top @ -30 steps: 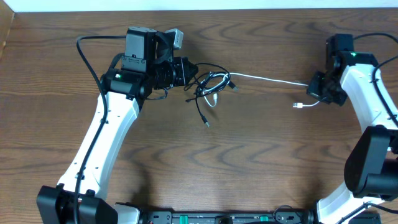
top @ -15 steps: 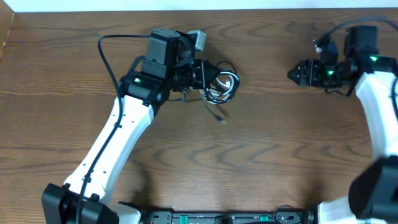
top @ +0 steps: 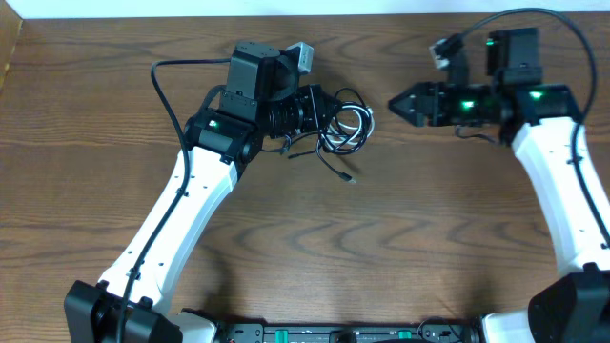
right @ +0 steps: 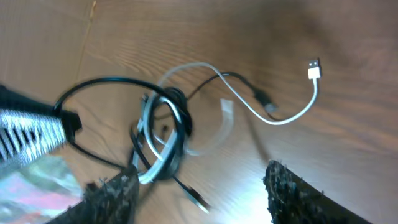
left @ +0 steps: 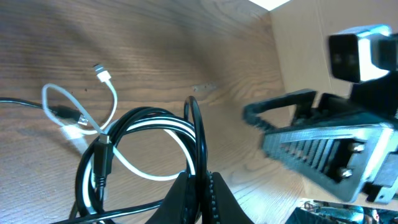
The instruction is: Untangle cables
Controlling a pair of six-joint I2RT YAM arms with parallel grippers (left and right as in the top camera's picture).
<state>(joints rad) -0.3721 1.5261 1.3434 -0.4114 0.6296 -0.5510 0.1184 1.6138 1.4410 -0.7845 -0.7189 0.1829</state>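
The cables hang in one small bundle above the table, a white cord looped through a black cord. My left gripper is shut on a strand of the black loop, as the left wrist view shows at its jaws. The white cord's plug dangles free in the air. A black plug end trails toward the front. My right gripper points left, just right of the bundle, open with nothing between its fingers.
The table's far edge meets a white wall close behind both grippers. Thick black arm wires arc beside the left arm. Bare wood lies in front of the bundle.
My right gripper let go of the white cord and swung up and left toward the bundle. The left arm carried the bundle to the right, and the stretched white cord drew back into it.
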